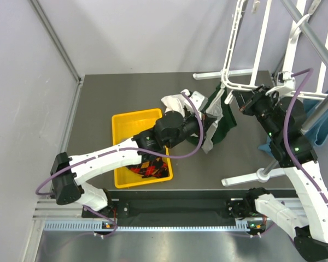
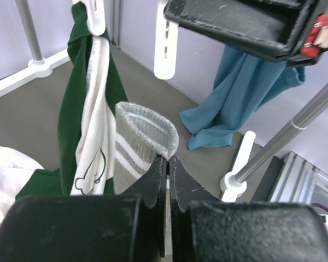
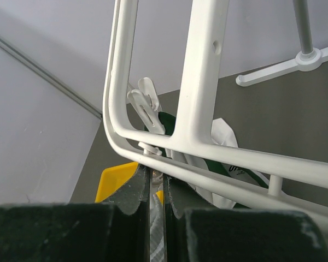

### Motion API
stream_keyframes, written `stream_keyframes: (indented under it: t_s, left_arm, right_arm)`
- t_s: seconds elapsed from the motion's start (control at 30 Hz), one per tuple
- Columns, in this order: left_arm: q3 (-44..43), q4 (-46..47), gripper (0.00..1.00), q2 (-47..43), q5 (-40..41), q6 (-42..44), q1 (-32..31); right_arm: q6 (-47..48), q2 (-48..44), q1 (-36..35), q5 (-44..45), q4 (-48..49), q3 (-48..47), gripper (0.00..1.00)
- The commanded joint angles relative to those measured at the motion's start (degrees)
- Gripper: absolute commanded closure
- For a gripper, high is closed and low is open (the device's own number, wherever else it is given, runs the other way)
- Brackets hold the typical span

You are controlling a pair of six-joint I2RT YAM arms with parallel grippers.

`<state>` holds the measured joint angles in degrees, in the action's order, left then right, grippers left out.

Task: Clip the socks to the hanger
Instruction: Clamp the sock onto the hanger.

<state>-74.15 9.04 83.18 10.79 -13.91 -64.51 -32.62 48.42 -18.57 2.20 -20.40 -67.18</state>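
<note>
My left gripper (image 1: 206, 117) (image 2: 168, 158) is shut on the cuff edge of a light grey sock with white stripes (image 2: 141, 143) and holds it up below the hanger. The white hanger frame (image 1: 261, 46) (image 3: 202, 82) hangs at the back right. My right gripper (image 1: 241, 105) (image 3: 157, 173) is at the frame's lower left corner, its jaws shut on a small white clip (image 3: 155, 176) under the frame's bars. A free clip (image 2: 165, 49) hangs just above the grey sock. The argyle socks (image 1: 149, 166) lie in the yellow bin (image 1: 132, 116).
A green and white sock (image 1: 225, 123) (image 2: 86, 109) hangs from the hanger beside the grey sock. White cloth (image 1: 174, 101) lies behind the bin. Blue cloth (image 1: 318, 134) (image 2: 251, 93) lies at the right. The grey stand pole (image 1: 311, 38) and its white feet (image 1: 246, 177) stand nearby.
</note>
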Motion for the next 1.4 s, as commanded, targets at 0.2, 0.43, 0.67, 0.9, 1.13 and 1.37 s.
stream_keyframes:
  t_s: [0.2, 0.43, 0.67, 0.9, 1.13, 1.37]
  left_arm:
    - [-3.7, 3.3, 1.00, 0.9, 2.2, 2.9, -0.6]
    - [-6.3, 3.3, 1.00, 2.8, 2.5, 4.1, -1.1]
    - [-8.4, 2.8, 1.00, 4.3, 2.7, 5.3, -1.3]
    - [-8.9, 3.9, 1.00, 4.0, 3.8, 6.4, -1.9]
    - [-10.0, 4.3, 1.00, 4.4, 4.4, 7.1, -2.4]
    - [-10.3, 4.7, 1.00, 4.3, 5.6, 7.8, -2.7]
  right_arm:
    - [-0.1, -0.3, 0.6, -1.8, -4.8, -0.6, 1.00]
    - [-0.2, -0.4, 0.7, -1.9, -4.9, -0.2, 1.00]
    - [-0.2, -0.5, 0.6, -1.8, -4.9, -0.1, 1.00]
    - [-0.2, -0.7, 0.6, -1.8, -4.6, 0.6, 1.00]
    - [-0.3, -0.3, 0.6, -3.4, -4.4, 0.5, 1.00]
    - [-0.3, -0.4, 0.6, -3.6, -4.5, 0.6, 1.00]
